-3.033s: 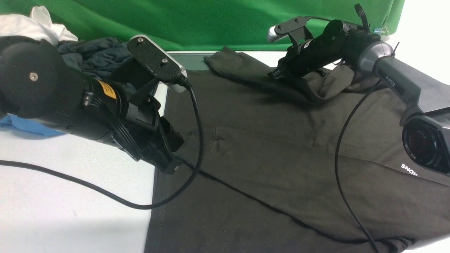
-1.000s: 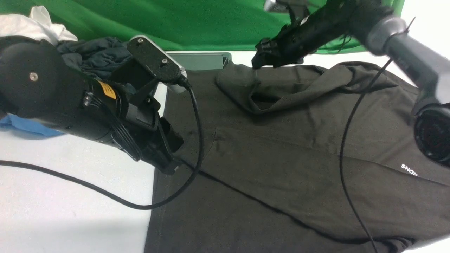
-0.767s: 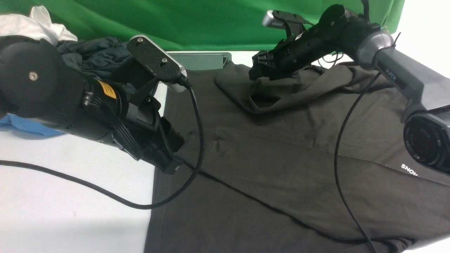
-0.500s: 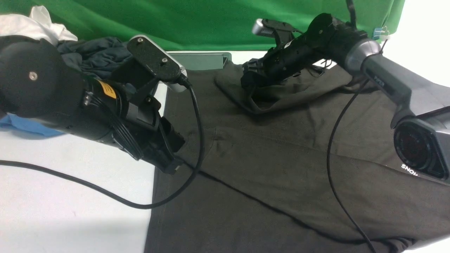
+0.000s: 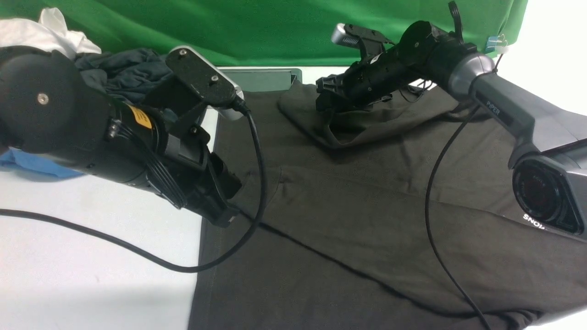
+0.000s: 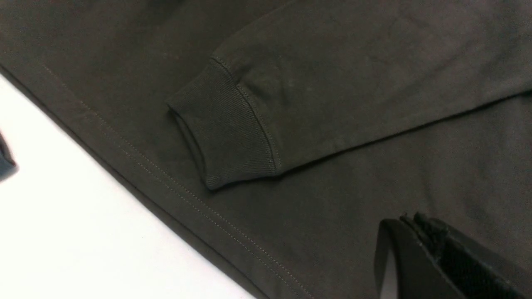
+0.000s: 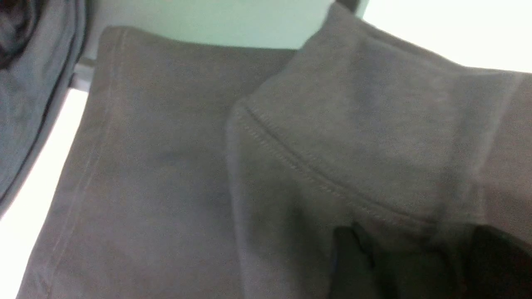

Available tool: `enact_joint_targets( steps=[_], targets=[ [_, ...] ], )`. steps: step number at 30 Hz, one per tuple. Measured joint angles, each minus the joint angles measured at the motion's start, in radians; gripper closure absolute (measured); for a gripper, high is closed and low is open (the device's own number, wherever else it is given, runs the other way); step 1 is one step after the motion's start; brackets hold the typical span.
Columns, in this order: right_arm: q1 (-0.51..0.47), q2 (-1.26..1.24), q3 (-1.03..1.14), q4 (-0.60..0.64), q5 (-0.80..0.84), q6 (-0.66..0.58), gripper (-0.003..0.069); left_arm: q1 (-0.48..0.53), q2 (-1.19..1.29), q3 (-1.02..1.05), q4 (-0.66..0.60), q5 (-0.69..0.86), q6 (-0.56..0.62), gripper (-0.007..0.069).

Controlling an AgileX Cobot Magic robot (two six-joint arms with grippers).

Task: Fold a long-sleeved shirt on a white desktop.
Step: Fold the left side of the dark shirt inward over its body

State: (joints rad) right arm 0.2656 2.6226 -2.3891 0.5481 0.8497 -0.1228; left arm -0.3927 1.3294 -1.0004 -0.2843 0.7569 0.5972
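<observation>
Right tool (image 5: 324, 98) at long-sleeved shirt (image 5: 367, 206) fold

Can read only the first letters of the white print (image 5: 533, 221) on the long-sleeved shirt (image 5: 367, 206), the rest behind the right arm (image 5: 545, 195). Sees the right fingers (image 7: 353, 265) only as dark blurred shapes at the wrist view's edge, and just a corner of the left fingers (image 6: 419, 257).

left arm (image 5: 55, 114): black, yellow sticker (image 5: 140, 118), looping black cable (image 5: 137, 256) | right arm (image 5: 518, 114): grey, "piper" lettering (image 5: 494, 108)
</observation>
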Motion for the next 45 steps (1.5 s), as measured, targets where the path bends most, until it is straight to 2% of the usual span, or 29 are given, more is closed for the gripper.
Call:
enact_joint_targets(
  steps=[1,5,10,13,18,19,20,22,37,45],
  targets=[
    [-0.005,0.000,0.000,0.000,0.000,0.003,0.0223,0.000,0.000,0.000,0.000,0.000,0.000,0.0606],
    [-0.005,0.001,0.000,-0.001,0.009,0.005,0.0208,0.000,0.000,0.000,0.000,0.001,0.000,0.0606],
    [0.007,0.011,-0.001,0.003,0.015,0.004,0.0249,0.000,0.000,0.000,0.000,0.002,0.000,0.0606],
    [0.008,0.015,-0.001,0.007,0.001,0.004,0.0323,0.000,0.000,0.000,-0.001,0.003,0.000,0.0606],
    [0.011,0.020,-0.001,0.020,-0.020,-0.012,0.0500,0.000,0.000,0.000,-0.001,0.003,0.000,0.0606],
    [0.012,0.020,-0.001,0.021,-0.020,-0.015,0.0514,0.000,0.000,0.000,-0.001,0.003,0.000,0.0606],
    [0.013,0.020,-0.001,0.022,-0.020,-0.031,0.0568,0.000,0.000,0.000,-0.001,0.003,0.000,0.0606],
    [0.015,0.020,-0.001,0.023,-0.020,-0.051,0.0610,0.000,0.000,0.000,-0.001,0.003,0.000,0.0606],
    [0.017,-0.079,-0.002,0.026,0.091,-0.201,0.0613,0.000,0.000,0.000,-0.001,0.003,0.000,0.0606],
    [0.052,-0.080,-0.002,0.045,0.202,-0.362,0.0612,0.000,0.000,0.000,-0.001,0.004,0.000,0.0606]
  ],
)
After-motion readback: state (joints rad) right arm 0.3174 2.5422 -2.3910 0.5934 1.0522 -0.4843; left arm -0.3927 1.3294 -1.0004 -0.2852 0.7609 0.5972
